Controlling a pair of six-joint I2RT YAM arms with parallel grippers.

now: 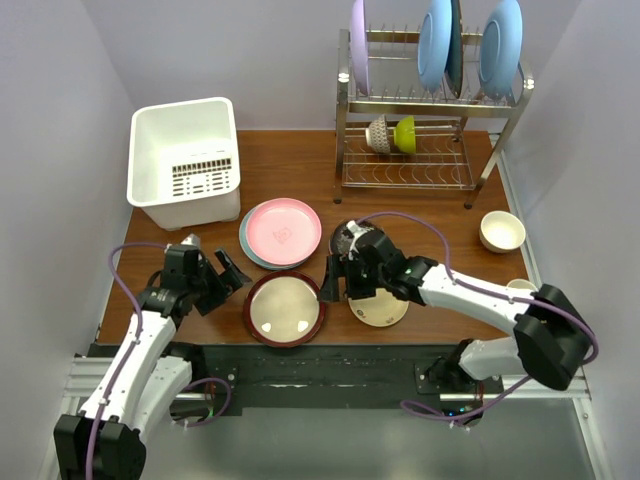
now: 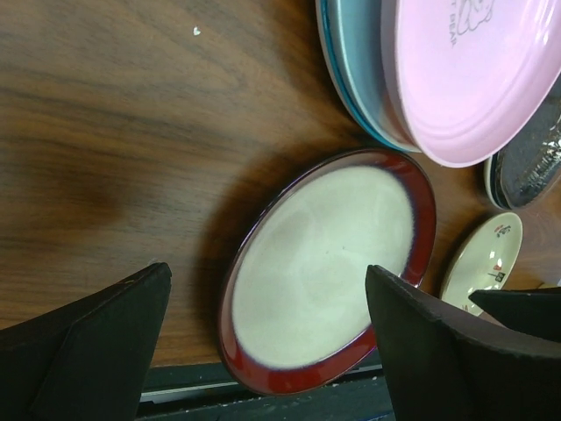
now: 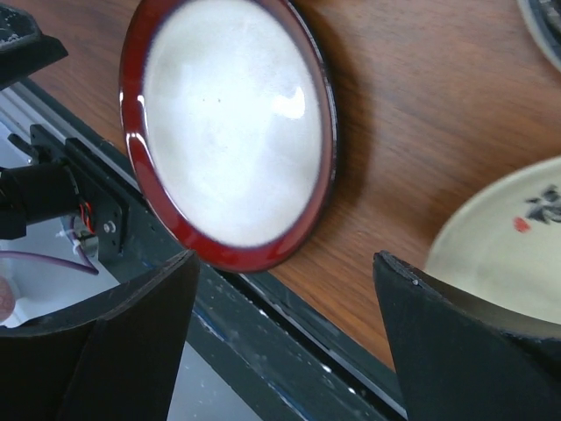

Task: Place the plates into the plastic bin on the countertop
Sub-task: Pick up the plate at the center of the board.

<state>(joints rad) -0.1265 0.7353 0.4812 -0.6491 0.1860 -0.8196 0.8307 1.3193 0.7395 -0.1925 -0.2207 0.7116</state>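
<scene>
Entry: 1 round cream plate with maroon rim (image 1: 285,307), lying flat at the near edge of the reddish-brown wood-grain countertop (image 1: 300,170). Left gripper (image 1: 228,285): just left of this plate, low over the wood, jaws wide apart, holding nothing. Right gripper (image 1: 343,288): just right of the plate, jaws apart, nothing between them. Round pink plate (image 1: 283,231): stacked on 1 half-blue half-cream plate (image 1: 246,240), just behind the maroon-rimmed plate. Dark glass plate (image 1: 345,238): behind and right of it. White plate with red-green fruit motifs (image 1: 380,310): just right of it, partly under the right arm. White rectangular plastic bin with slotted grille (image 1: 150,195): upright, well behind and left of it.
</scene>
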